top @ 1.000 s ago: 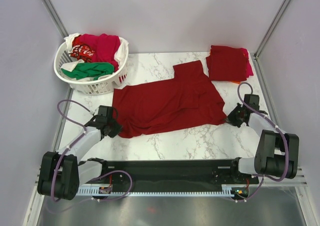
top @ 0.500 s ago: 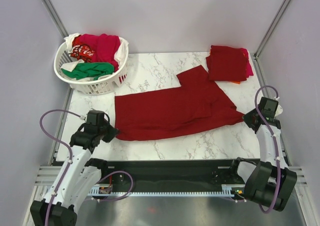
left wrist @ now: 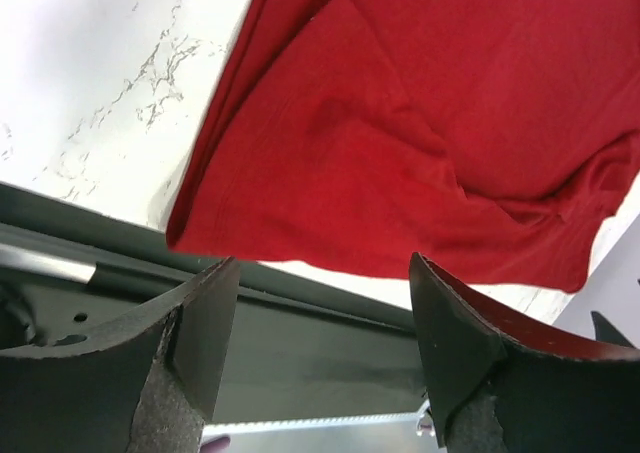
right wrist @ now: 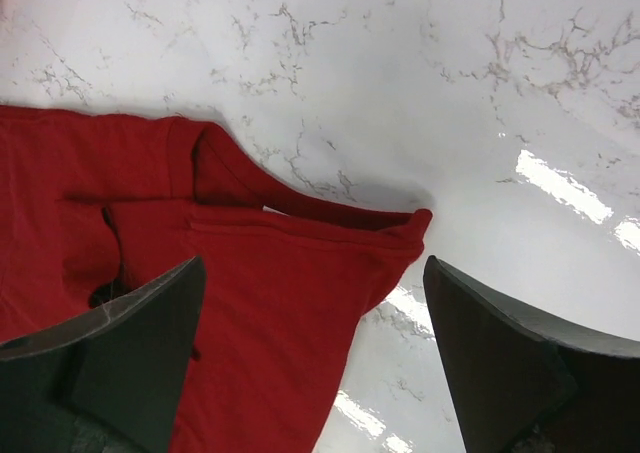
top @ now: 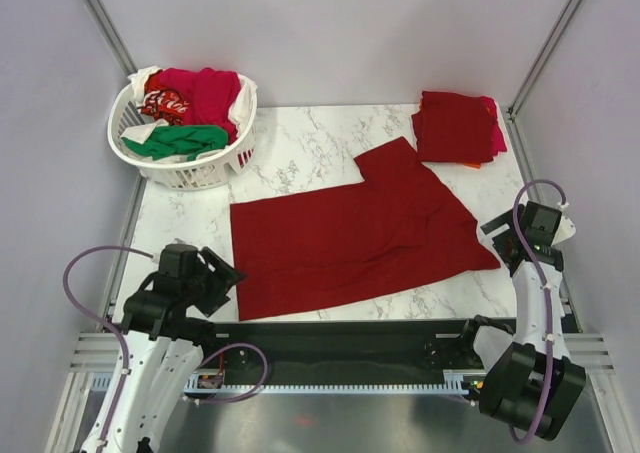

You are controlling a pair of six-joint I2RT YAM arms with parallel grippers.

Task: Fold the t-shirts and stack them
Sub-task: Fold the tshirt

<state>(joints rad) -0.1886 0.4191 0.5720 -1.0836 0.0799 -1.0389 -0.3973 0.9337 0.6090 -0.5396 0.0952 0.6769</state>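
A dark red t-shirt (top: 360,235) lies spread flat across the middle of the marble table, its lower hem near the front edge. My left gripper (top: 226,279) hovers open just off the shirt's near left corner (left wrist: 200,228), with nothing between its fingers (left wrist: 200,323). My right gripper (top: 503,239) stands open beside the shirt's right tip, above the folded red corner (right wrist: 395,235), and holds nothing. A stack of folded dark red t-shirts (top: 455,125), with pink and orange edges showing, sits at the back right.
A white lattice laundry basket (top: 190,175) at the back left holds red, green and white shirts (top: 195,98). The black base rail (top: 340,338) runs along the table's near edge (left wrist: 300,303). Metal frame posts stand at both back corners.
Both grippers held the shirt's ends shut and drew it out flat toward the near edge. They have now opened, let go of the cloth and backed off.
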